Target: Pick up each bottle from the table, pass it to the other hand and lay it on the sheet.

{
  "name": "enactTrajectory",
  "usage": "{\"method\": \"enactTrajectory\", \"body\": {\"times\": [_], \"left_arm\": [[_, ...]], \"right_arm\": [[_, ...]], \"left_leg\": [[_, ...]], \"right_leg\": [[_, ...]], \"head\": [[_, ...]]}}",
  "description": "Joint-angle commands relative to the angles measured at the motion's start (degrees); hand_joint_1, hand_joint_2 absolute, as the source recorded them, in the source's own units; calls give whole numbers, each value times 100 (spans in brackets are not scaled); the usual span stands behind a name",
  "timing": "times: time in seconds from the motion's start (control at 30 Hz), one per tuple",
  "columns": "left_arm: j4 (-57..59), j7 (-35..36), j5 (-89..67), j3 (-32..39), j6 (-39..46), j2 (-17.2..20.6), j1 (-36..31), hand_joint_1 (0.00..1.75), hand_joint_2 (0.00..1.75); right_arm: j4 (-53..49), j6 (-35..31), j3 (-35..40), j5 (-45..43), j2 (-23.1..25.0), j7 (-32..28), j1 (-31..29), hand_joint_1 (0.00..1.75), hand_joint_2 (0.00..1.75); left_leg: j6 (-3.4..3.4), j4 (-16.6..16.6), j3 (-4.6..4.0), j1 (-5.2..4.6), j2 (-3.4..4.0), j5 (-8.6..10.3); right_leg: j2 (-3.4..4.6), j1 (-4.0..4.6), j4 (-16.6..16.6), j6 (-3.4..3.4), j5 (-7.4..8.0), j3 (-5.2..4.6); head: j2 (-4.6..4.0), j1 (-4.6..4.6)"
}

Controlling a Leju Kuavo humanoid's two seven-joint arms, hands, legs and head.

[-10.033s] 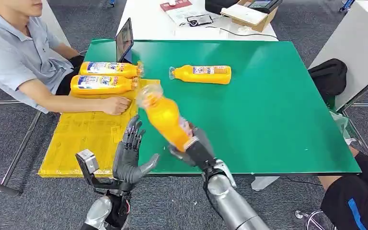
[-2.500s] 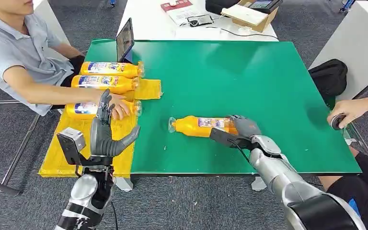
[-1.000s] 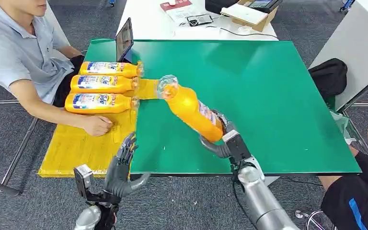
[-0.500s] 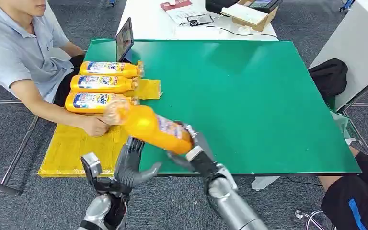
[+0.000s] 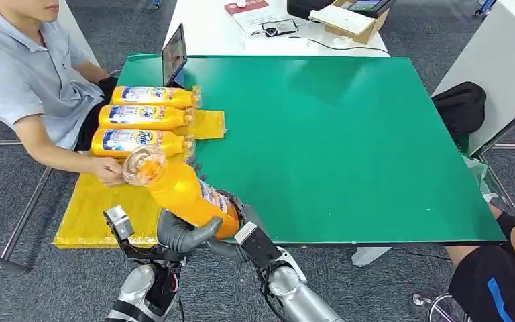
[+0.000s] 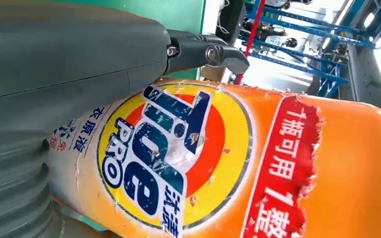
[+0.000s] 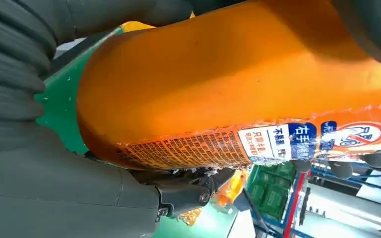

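while both hands met at the near edge of the green table (image 5: 349, 134), the orange bottle (image 5: 188, 194) sat between them, tilted with its clear cap end raised toward the yellow sheet (image 5: 107, 201) and its base low by the right wrist; the right hand (image 5: 238, 225) gripped the lower body, fingers wrapped round it, and the left hand (image 5: 178, 235) had its thick thumb curled against the side of the bottle, so both appeared to hold it at once, mid-handover by my reading; in the left wrist view the grey thumb (image 6: 69, 49) lay across the printed label (image 6: 173, 158), and in the right wrist view the grey fingers (image 7: 79, 20) pressed the bare orange wall; three more bottles (image 5: 141, 117) lay side by side on the far end of the sheet, just beside a seated person's hand (image 5: 109, 173).

the bottle looked full and so likely heavy for its size, with a smooth plastic wall and a glossy, partly torn label that could slip under hard fingers; the body seemed stiff enough not to crush, though a firm squeeze might dent it; the wide middle, over the label, was probably the safest hold, close to the balance point; a hold near the narrow cap end would probably let the heavy base swing down.
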Motion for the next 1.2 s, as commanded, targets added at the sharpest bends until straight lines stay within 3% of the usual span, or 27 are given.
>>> {"method": "enactTrajectory", "body": {"times": [0.03,0.5,0.53,0.57,0.63,0.67,0.7,0.73,0.77,0.9,1.0,1.2], "left_arm": [[-149,-22,-32,-427,-182,219,-130,3,175],[-149,-22,-32,-427,-182,219,-130,3,175],[-149,-22,-32,-427,-182,219,-130,103,175],[-151,-21,-33,-411,-180,240,-130,175,175],[-133,15,-9,-408,-245,283,-129,175,175],[-145,50,-33,-404,-279,327,-118,175,175],[-136,139,-59,-434,-340,395,-117,175,175],[-143,233,-83,-434,-389,451,-105,175,175],[-149,306,-120,-410,-408,497,-98,175,175],[-216,538,-23,-230,-496,565,-42,175,175],[-194,1112,-188,-76,-70,605,53,175,175],[-92,897,-1171,-380,456,681,119,175,175]], "right_arm": [[727,75,314,54,-28,15,-212,175,175],[727,75,314,54,-28,15,-212,175,175],[727,75,314,54,-28,15,-212,175,175],[765,45,302,68,-29,15,-207,175,175],[803,69,296,88,-44,15,-209,175,175],[815,78,311,164,-64,15,-195,164,175],[876,52,340,247,-92,15,-200,133,175],[922,25,353,340,-124,15,-185,19,175],[948,-62,367,524,-186,15,-182,0,175],[829,-285,71,749,-297,58,-77,0,175],[482,-516,-380,772,-436,159,190,0,175],[252,-371,-721,944,-410,248,190,0,175]], "left_leg": [[-12,0,38,9,-1,-17],[-9,0,28,7,-2,-12],[-8,-1,22,7,-3,-9],[-11,3,37,10,-2,-18],[-6,-4,17,5,-3,-5],[-10,-2,34,8,-3,-14],[-6,-4,18,5,-3,-6],[-9,-3,33,8,-1,-13],[-12,2,46,10,-2,-22],[-8,-5,40,7,-8,-13],[-6,-6,29,7,-4,-10],[-10,-1,42,5,1,-21]], "right_leg": [[0,9,0,-17,-18,38],[-1,7,1,-14,-13,28],[-2,7,-2,-12,-10,24],[-1,10,1,-17,-18,39],[-2,5,-3,-9,-7,17],[-2,9,-1,-15,-15,35],[-2,5,-3,-9,-7,18],[0,9,-3,-14,-13,33],[0,11,3,-19,-23,46],[-7,7,-6,-14,-16,42],[-3,7,-7,-11,-11,30],[4,5,-1,-17,-20,42]], "head": [[0,0],[0,0],[0,0],[0,0],[0,0],[0,0],[0,0],[0,0],[0,0],[0,0],[0,0],[0,0]]}}
